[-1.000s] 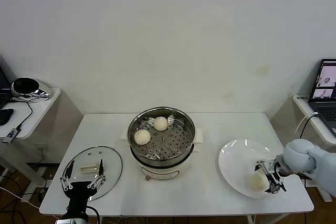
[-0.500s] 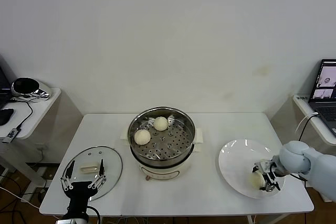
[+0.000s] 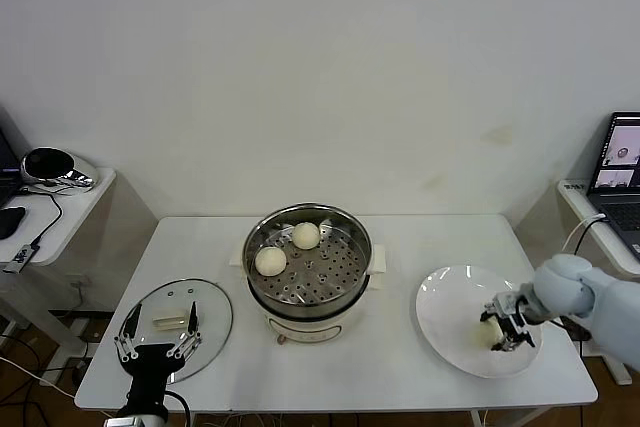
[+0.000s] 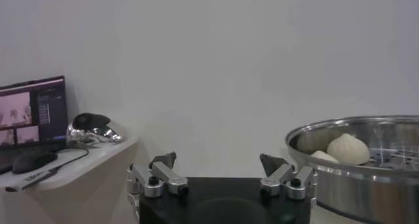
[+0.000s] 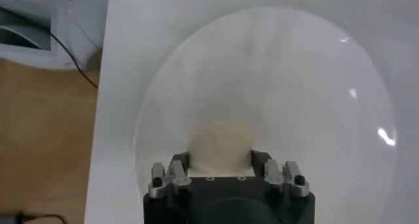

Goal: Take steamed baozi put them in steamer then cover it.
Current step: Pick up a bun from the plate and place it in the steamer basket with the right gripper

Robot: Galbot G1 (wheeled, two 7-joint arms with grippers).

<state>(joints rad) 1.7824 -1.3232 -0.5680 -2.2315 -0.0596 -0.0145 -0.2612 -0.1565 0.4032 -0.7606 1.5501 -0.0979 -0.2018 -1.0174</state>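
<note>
The left gripper (image 3: 156,351) hangs at the table's (image 3: 420,242) near edge, fingers spread apart, just short of the cover (image 3: 176,319), which lies flat with its bar handle running left to right. The right gripper (image 3: 504,324) is clamped on a steamed baozi (image 3: 489,331) over the white plate (image 3: 450,292); the right wrist view shows the bun (image 5: 220,147) squeezed between both fingers. Farther back, the steamer (image 3: 308,269) holds two buns (image 3: 271,260), which the left wrist view sees side-on above the rim (image 4: 347,148).
</note>
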